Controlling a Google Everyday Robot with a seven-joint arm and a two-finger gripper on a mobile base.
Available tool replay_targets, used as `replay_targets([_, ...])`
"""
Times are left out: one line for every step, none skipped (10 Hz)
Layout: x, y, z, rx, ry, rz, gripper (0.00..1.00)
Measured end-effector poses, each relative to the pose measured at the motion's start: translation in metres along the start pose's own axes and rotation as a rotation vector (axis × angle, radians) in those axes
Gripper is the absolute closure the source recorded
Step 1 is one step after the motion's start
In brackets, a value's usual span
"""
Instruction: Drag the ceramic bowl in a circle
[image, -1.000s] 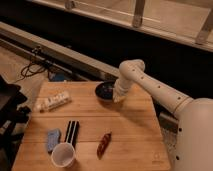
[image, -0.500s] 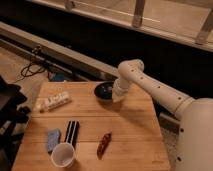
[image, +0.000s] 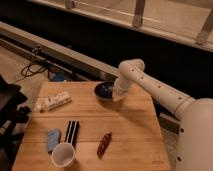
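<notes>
My gripper (image: 118, 95) rests at the rim of the ceramic bowl (image: 104, 90) just beside it; whether it is clamped, I cannot tell. I'd press steadily and sweep slowly, keeping the bowl on the counter (image: 132, 132).

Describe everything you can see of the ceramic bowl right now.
The bowl is round, shallow and glossy, dark blue-black with a slightly lighter inside. It sits upright on the wooden table, near the middle of the far edge. The end effector is down at its right rim and hides that side, so actual contact cannot be confirmed. Nothing else on the table touches it.
</notes>
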Motion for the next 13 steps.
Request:
replay_targets([0.022, -0.002, -0.005, 0.003, 0.01, 0.045, 1.0])
replay_targets([0.033, -0.003, -0.007, 0.007, 0.018, 0.07, 1.0])
replay_targets([0.044, -0.005, -0.01, 0.012, 0.025, 0.095, 1.0])
replay_targets([0.063, -0.003, -0.015, 0.017, 0.038, 0.136, 1.0])
replay_targets([0.076, 0.004, -0.018, 0.011, 0.051, 0.17, 1.0])
replay_targets([0.086, 0.013, -0.02, 0.006, 0.063, 0.197, 1.0])
replay_targets([0.091, 0.027, -0.021, -0.006, 0.077, 0.224, 1.0])
replay_targets([0.089, 0.045, -0.021, -0.015, 0.086, 0.244, 1.0])
replay_targets([0.086, 0.062, -0.023, -0.025, 0.092, 0.255, 1.0])
replay_targets([0.084, 0.076, -0.024, -0.032, 0.094, 0.261, 1.0])
replay_targets([0.075, 0.094, -0.027, -0.05, 0.094, 0.247, 1.0])
replay_targets([0.061, 0.103, -0.027, -0.065, 0.089, 0.216, 1.0])
replay_targets([0.05, 0.106, -0.026, -0.078, 0.086, 0.187, 1.0])
